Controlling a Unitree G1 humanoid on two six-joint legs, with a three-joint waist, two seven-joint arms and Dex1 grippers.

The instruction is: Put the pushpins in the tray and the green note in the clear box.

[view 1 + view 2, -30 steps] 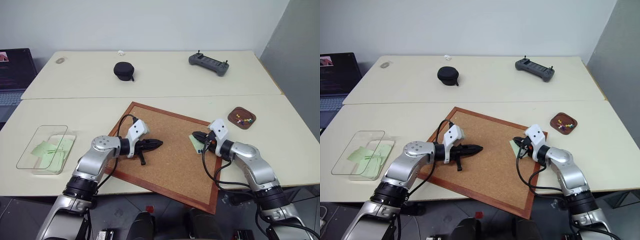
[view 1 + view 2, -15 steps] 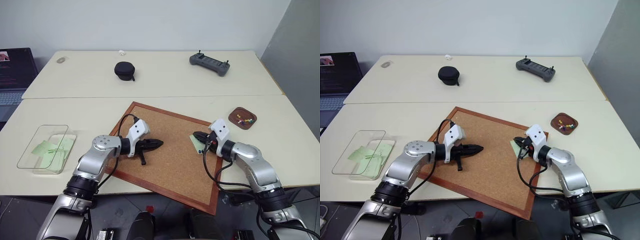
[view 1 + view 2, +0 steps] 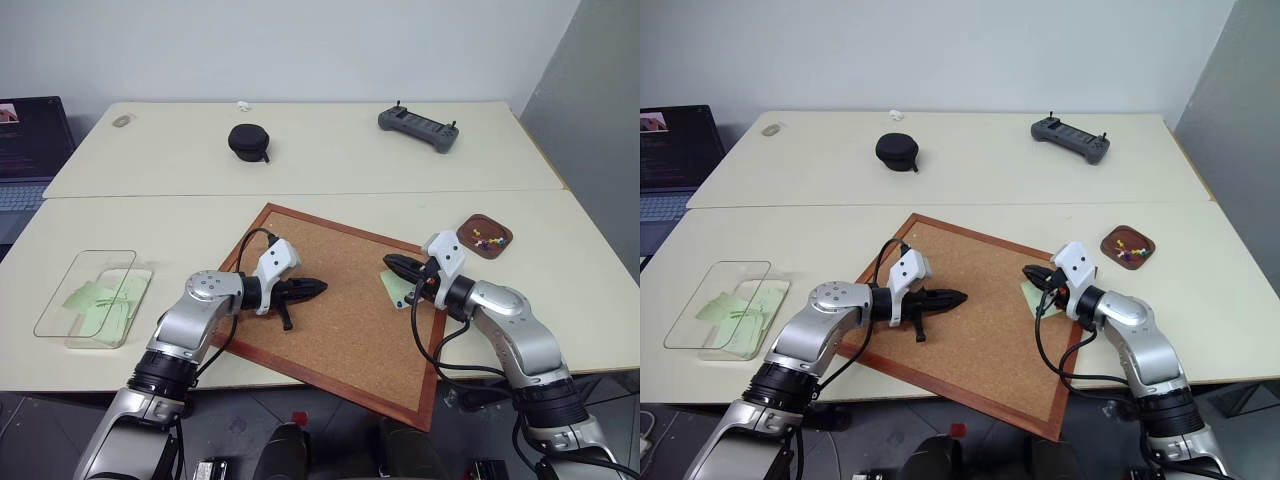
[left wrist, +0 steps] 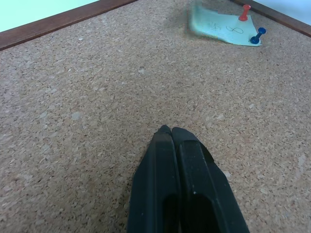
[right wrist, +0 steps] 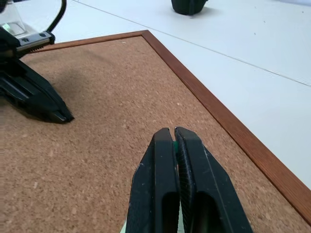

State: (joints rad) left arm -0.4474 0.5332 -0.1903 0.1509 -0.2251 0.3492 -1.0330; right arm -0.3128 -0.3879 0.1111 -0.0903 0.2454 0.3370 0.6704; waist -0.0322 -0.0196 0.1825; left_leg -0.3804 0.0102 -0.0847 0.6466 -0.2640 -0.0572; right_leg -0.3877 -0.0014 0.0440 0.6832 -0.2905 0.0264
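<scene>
Mint-green note [image 4: 218, 28], faintly scribbled, pinned by red and blue pushpins [image 4: 251, 25].

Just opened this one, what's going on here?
The robot is clearing a cork board. Its right gripper, shut, hovers above the green note, which a red pushpin and a blue pushpin hold to the board. The left gripper, shut, is over the board's middle. Other pushpins lie in the tray; the clear box holds green slips.
</scene>
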